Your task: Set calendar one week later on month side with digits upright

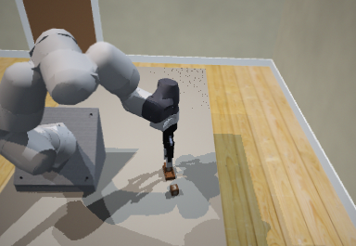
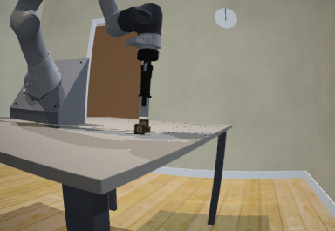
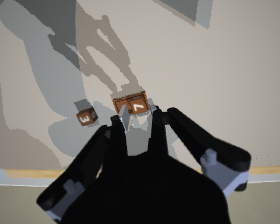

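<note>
The small brown tray (image 3: 130,105) lies on the table under my fingertips. Its right half holds a cube showing a 7 (image 3: 138,106). Its left half looks dark and blank. The second cube (image 3: 85,117) lies loose on the table left of the tray, with a 3 facing the wrist camera. It also shows in the top view (image 1: 173,190) and in the exterior view (image 2: 140,129), where it shows a 0. My gripper (image 3: 138,107) points straight down just above the tray (image 1: 170,174), with its fingers partly open and nothing between them.
The arm's grey base block (image 1: 60,150) stands at the back left of the table. The table's right edge (image 1: 214,164) runs close to the tray, with wooden floor beyond it.
</note>
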